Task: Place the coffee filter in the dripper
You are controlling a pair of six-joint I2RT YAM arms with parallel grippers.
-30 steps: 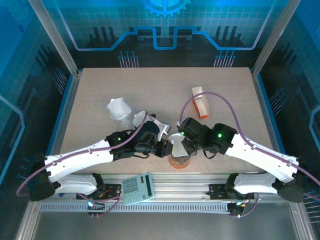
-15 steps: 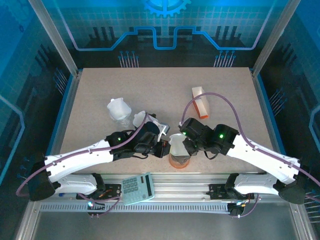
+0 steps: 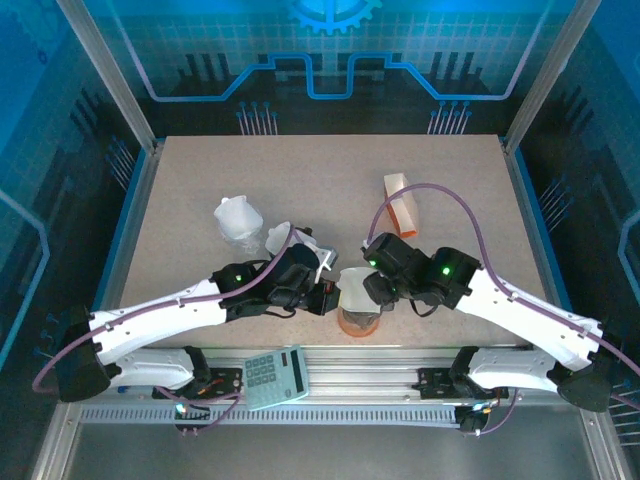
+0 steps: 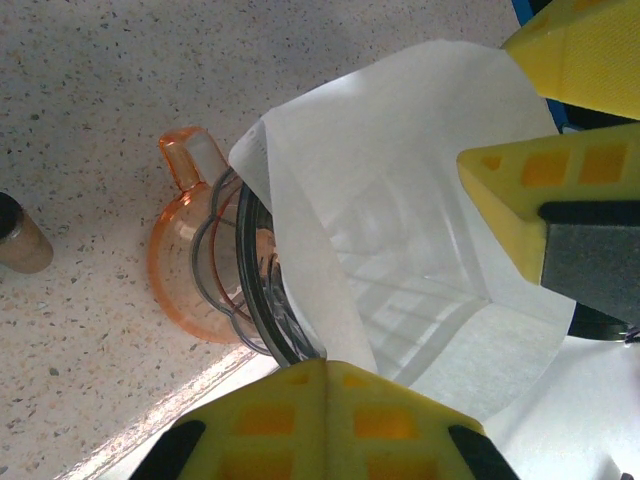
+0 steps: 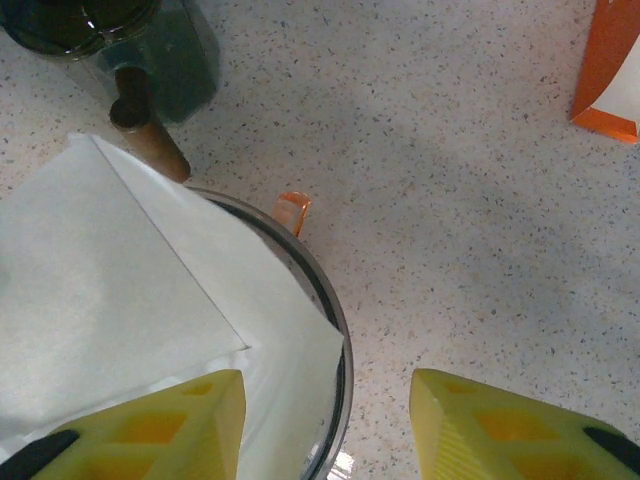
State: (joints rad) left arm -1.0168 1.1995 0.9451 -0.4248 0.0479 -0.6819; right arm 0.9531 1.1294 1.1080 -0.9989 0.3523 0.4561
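The orange dripper (image 3: 358, 322) sits on the tabletop (image 3: 320, 170) close to the near edge, right between the two arms. The white coffee filter (image 3: 354, 290) is standing in it, open like a cone, with its top sticking up well over the rim. The left gripper (image 3: 328, 298) comes in from the left side. From the left wrist, its yellow jaws are pressed together, and the bottom edge of the coffee filter (image 4: 400, 200) runs right into their tips, so they look pinched on the paper. The dripper (image 4: 185, 270) shows under the paper, with its little orange handle pointing away. The right gripper (image 3: 372, 290) is on the other side of the filter, and its jaws are apart. In the left wrist view one of its yellow fingers (image 4: 510, 200) is over the inside of the paper and the other is outside it, so the paper wall is between them and not squeezed. From the right wrist, a corner of the coffee filter (image 5: 100, 300) lies over the round rim of the dripper (image 5: 335, 300), next to the left jaw. An orange box (image 3: 402, 205) stands farther back on the tabletop.
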